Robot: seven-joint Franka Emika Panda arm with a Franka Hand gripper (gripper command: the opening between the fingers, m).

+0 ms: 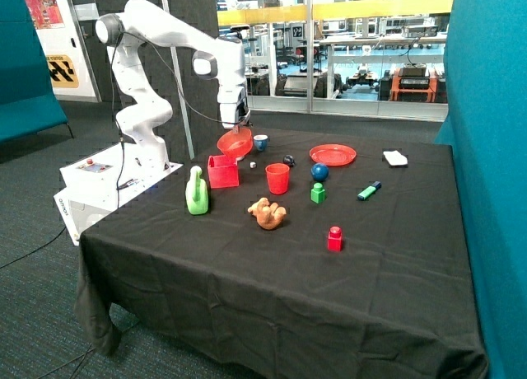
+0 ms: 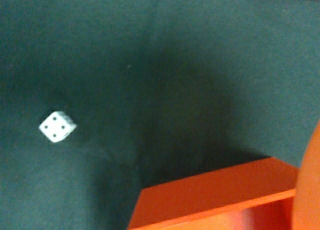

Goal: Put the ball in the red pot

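The gripper hangs above the red pot, apparently grasping a red bowl, though I cannot tell for sure. The ball sits mid-table beside the green block. It should approach from straight above.

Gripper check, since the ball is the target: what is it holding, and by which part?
The gripper holds the round red bowl by its upper rim, not the ball.
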